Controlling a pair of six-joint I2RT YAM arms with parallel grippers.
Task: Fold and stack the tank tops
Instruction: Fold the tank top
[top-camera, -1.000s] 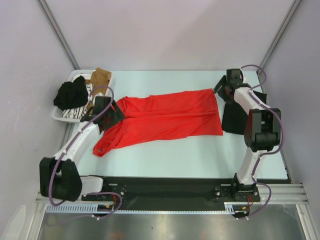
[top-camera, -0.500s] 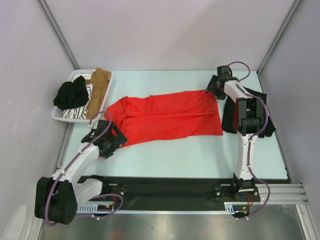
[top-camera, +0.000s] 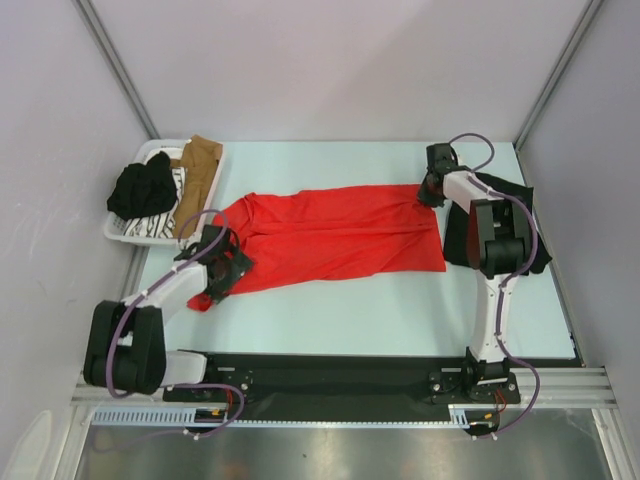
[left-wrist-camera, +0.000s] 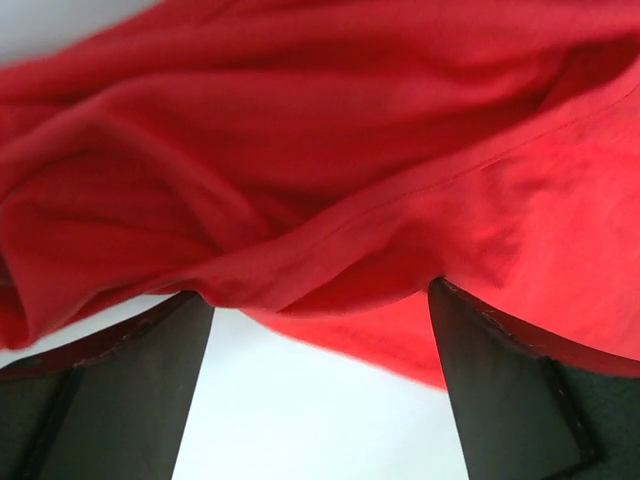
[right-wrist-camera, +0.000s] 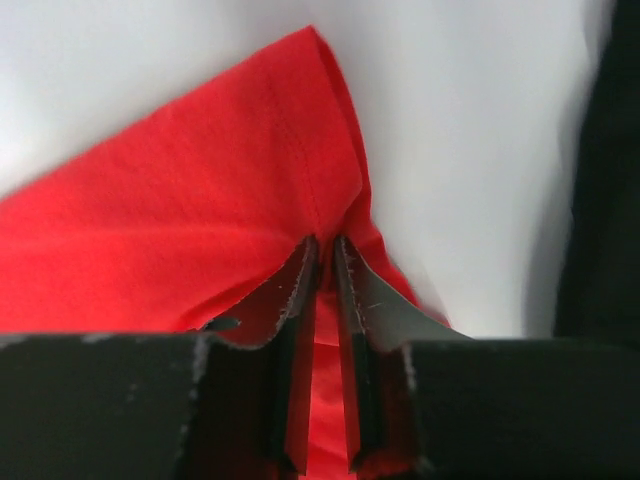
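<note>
You're early on: right gripper (right-wrist-camera: 326, 246) pinching the red tank top (top-camera: 340, 235) corner, left gripper (left-wrist-camera: 318, 300) spread over it, black tank top (top-camera: 457, 240) just beside the right one, nothing stacked.

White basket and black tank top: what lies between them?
The red tank top lies spread out between them, as the top external view shows.

Right end effector (right-wrist-camera: 325, 245) onto red top (top-camera: 340, 235)

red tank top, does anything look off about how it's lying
Yes. The bright red cloth tank top lies flat at its right end, where the right gripper pinches a corner, but its left end is bunched and creased by the open left gripper.
</note>
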